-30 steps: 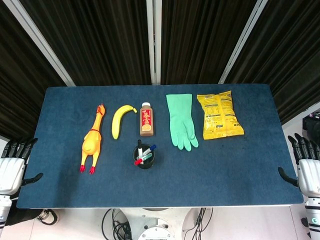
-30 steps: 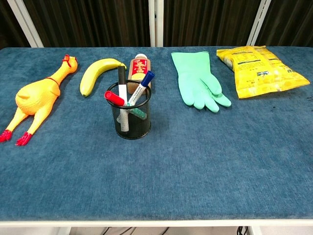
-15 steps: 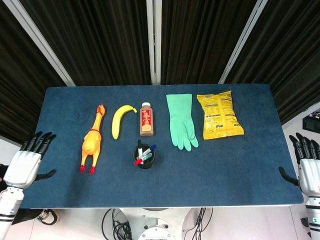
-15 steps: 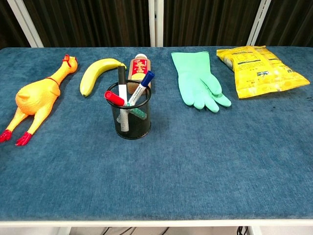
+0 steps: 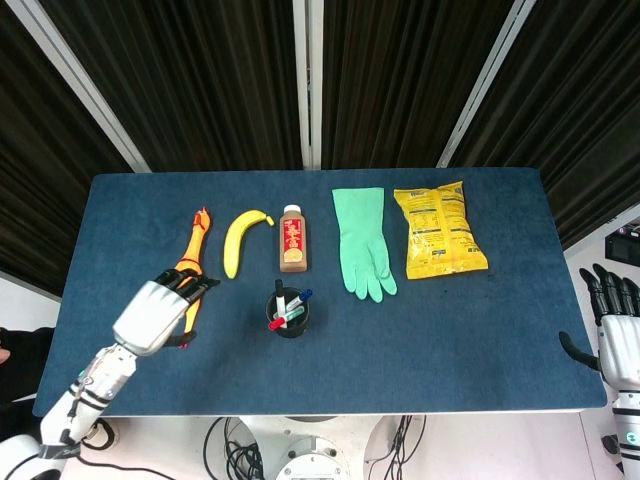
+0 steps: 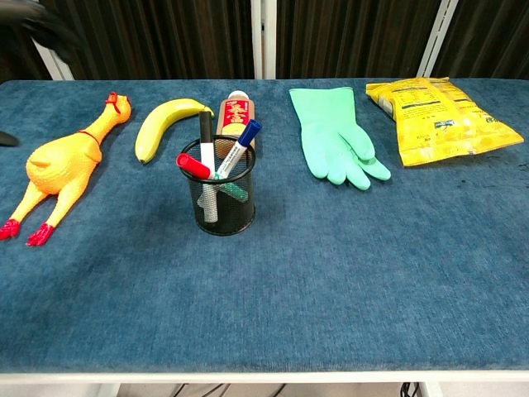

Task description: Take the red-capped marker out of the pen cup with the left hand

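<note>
Head view: left hand [image 5: 158, 312] over the near-left part of the desk [image 5: 480, 340], fingers spread, holding nothing, covering the lower body of the rubber chicken [image 5: 192, 248]. Right hand [image 5: 617, 335] off the desk's right edge, fingers apart, empty. Pen cup [image 6: 220, 195], black mesh, stands upright near the desk's middle, well apart from the left hand. Red-capped marker [image 6: 193, 166] sits in the cup, leaning left, cap above the rim, beside a blue-capped marker [image 6: 243, 141] and a black one [image 6: 205, 132]. Farther back, left to right: chicken, banana [image 6: 161, 126], brown bottle [image 5: 292, 240] lying flat just behind the cup, green glove [image 6: 335, 142], yellow snack bag [image 6: 434, 117]. None of these touch each other.
</note>
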`<state>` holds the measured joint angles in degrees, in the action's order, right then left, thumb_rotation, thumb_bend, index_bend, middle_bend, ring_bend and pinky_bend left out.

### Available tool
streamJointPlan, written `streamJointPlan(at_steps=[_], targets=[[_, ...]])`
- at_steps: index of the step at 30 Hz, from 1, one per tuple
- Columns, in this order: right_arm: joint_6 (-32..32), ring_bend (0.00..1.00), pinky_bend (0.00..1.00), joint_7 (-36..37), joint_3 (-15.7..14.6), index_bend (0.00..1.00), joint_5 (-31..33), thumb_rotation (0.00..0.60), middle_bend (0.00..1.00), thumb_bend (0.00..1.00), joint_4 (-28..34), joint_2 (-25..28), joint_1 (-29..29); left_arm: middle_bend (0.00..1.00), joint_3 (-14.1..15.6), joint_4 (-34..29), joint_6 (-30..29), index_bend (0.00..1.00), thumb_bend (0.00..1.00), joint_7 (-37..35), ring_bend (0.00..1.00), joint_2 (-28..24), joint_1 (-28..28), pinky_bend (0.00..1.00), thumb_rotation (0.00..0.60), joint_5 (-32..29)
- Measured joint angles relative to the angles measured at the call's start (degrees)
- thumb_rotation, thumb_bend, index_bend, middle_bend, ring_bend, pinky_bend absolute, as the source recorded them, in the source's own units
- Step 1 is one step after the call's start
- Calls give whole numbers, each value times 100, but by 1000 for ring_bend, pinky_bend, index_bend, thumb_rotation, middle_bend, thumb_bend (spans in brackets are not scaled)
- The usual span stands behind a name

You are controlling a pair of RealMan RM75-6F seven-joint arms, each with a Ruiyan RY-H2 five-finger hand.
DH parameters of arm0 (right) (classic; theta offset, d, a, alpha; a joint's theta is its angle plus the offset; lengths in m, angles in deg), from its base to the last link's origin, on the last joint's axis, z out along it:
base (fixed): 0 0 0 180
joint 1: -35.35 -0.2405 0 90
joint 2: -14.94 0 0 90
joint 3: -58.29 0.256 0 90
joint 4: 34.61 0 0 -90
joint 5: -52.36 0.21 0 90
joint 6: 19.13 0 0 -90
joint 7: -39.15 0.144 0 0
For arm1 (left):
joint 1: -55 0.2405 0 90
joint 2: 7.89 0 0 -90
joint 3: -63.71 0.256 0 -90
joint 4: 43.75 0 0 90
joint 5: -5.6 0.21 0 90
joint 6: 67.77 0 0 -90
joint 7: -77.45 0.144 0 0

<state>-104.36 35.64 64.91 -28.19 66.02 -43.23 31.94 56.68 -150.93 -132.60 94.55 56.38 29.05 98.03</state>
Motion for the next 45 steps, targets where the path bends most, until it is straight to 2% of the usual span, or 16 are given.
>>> streamJointPlan(at_steps=[5,11,17,32,45], targets=[[32,0,0,62,-14,0,15,600,0,177,-22,38,7,303,-20,207,250,217,91,150,249,586,-320,362,600,-10],[43,0,0,83,-50,0,-18,600,0,177,-41,77,22,343,90,670,466,225,90,213,278,1183,-592,375,600,40],[91,0,0,93,-52,0,66,600,0,177,-53,92,28,441,139,1022,343,315,125,91,386,1583,-759,467,600,324],[271,0,0,-29,-54,0,202,600,0,177,83,162,-35,524,236,2304,-527,426,162,74,469,2315,-926,519,600,1030],[274,0,0,9,-50,0,194,600,0,177,149,217,-49,532,350,2404,-487,442,223,-771,481,2562,-1063,522,600,825]])
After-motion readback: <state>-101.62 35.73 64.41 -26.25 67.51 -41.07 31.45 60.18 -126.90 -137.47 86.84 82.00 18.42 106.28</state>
